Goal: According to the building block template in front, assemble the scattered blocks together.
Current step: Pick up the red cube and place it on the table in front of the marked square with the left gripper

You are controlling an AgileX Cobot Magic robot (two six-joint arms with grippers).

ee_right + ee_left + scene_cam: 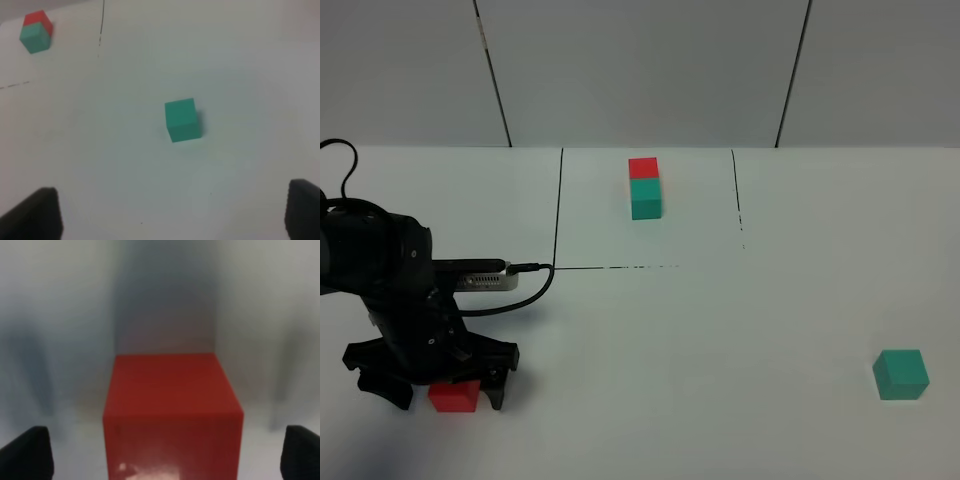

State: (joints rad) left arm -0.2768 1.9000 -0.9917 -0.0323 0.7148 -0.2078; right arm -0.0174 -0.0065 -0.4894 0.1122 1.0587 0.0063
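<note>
Two loose cubes lie on the near part of the white surface (720, 340), well apart from each other. Nearest, at the left, sits the red cube (455, 397), and the left pincer (447, 393) is lowered over it with one black finger on each side. In the left wrist view the red cube fills the middle and the two dark fingertips (27, 455) stand wide at either edge. A strip of bare surface shows between each of them and the cube, so the jaws are spread and not gripping it. A black cable (510, 300) loops from the left arm's wrist. A little farther back, at the far right, the teal-green cube (901, 374) rests alone, flat on the surface. The right wrist view looks down on it from some way off, and the right pincer (167, 212) shows only as two dark fingertips spread far apart, holding nothing. Farthest away, near the back edge and about the middle, stands the building block template (644, 187). Its teal-green cube is in front with the red cube touching behind it, inside thin black lines (560, 210) drawn on the surface.
</note>
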